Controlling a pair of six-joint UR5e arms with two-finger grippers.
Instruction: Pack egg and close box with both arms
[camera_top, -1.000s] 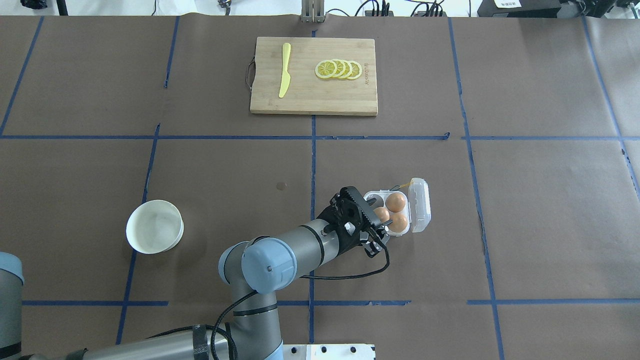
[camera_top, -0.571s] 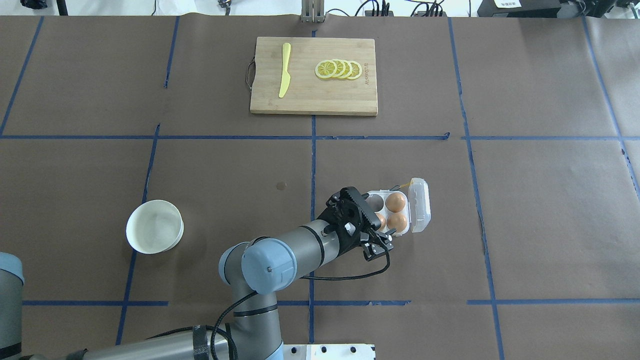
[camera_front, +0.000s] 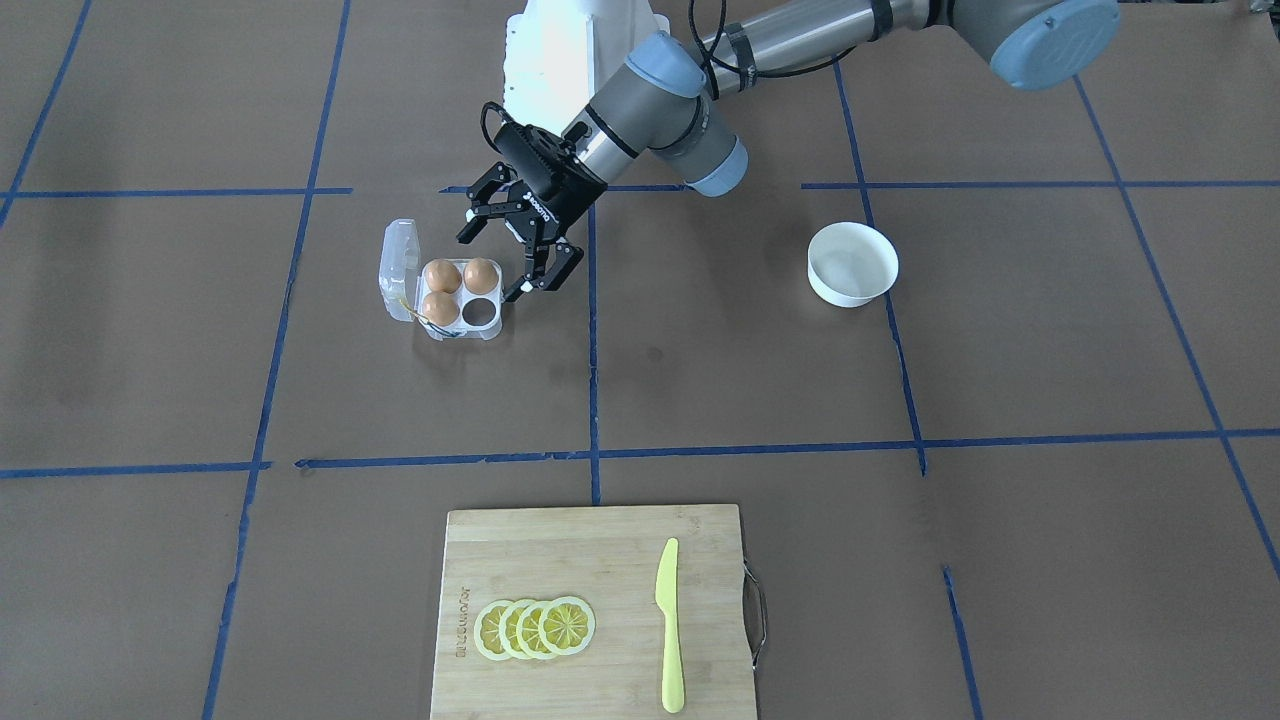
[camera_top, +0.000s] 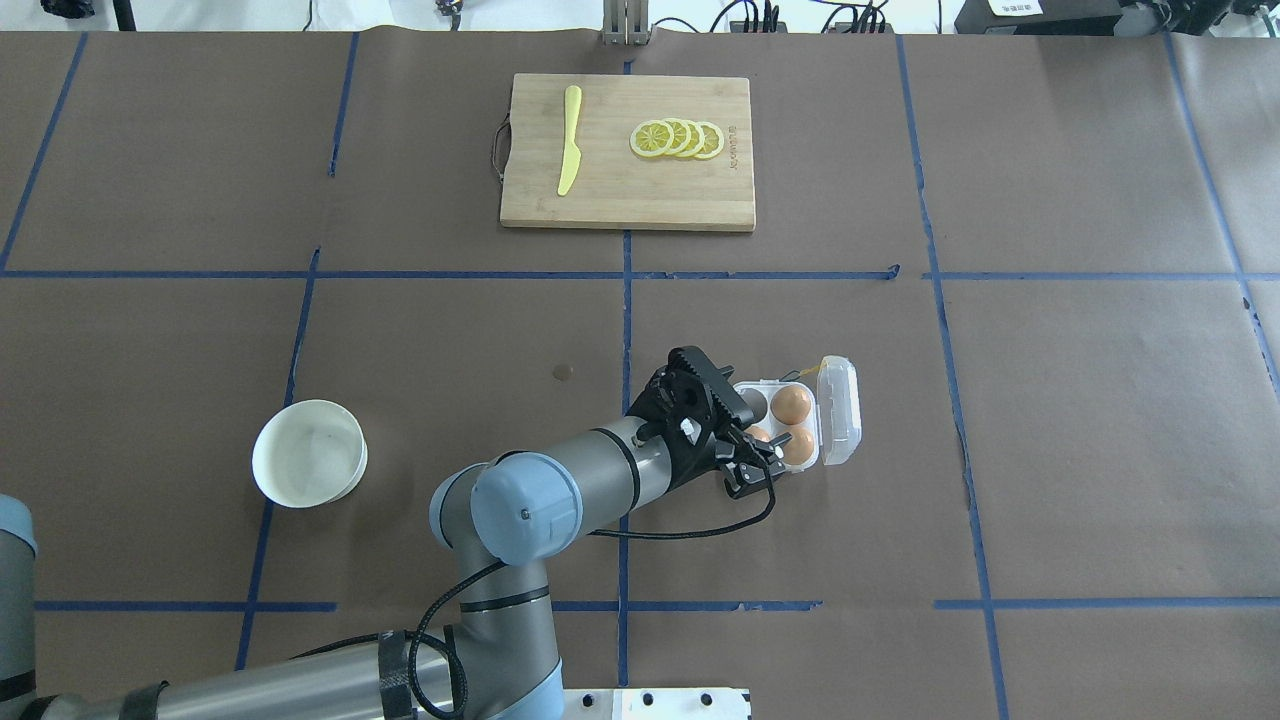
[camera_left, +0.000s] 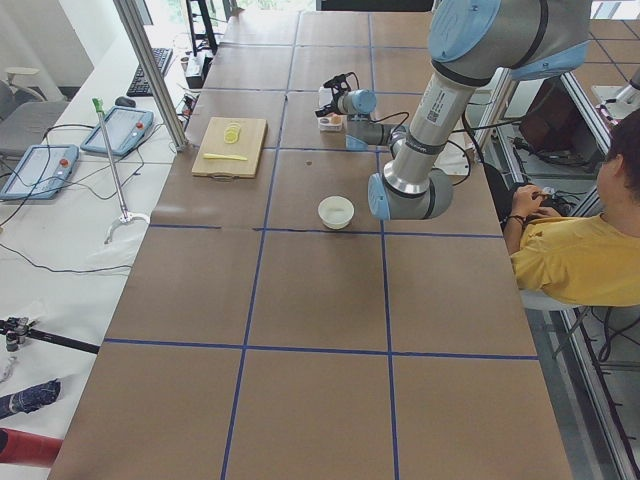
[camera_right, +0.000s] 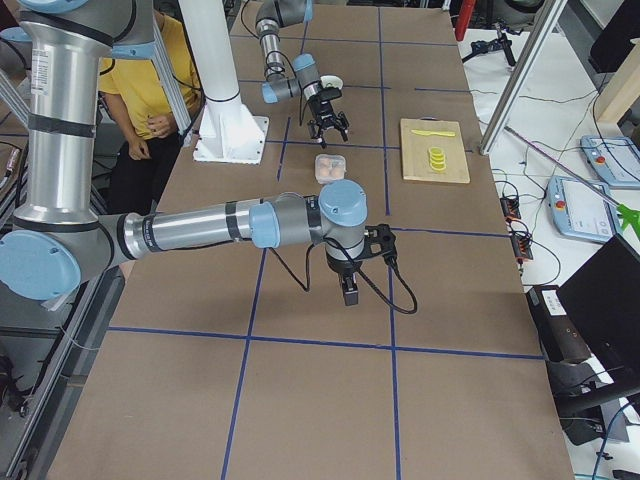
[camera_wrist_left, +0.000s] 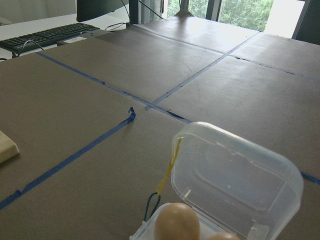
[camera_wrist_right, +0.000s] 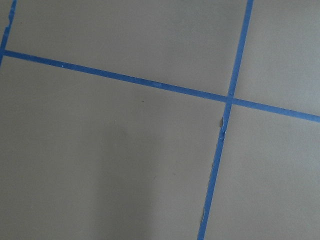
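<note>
Left gripper (camera_front: 503, 262) hangs right at the robot-side edge of the box (camera_front: 470, 334), fingers spread wide and nothing between them. The egg (camera_front: 481, 273) beneath it sits down in its cell, two other eggs (camera_front: 441, 276) are alongside, and one cell (camera_front: 480, 311) on the far side shows bare. I read this as the release done and the getaway begun, and that's the delicate bit. The carton looks light and the fingertips are just beside its rim. So the gripper wants to rise straight up, fingers wide, before swinging anywhere, or it clips a shell or shoves the whole tray. The lid (camera_top: 840, 410) stands up on the robot's right side of the tray, with the yellow string (camera_wrist_left: 167, 172) dangling at its far corner; best to keep that out of the seam. Right gripper (camera_right: 347, 293) is well apart, pointing down at the table (camera_right: 300, 400). Its fingers are spread. It'll need to come in, one arm steadying the base while the other folds.
</note>
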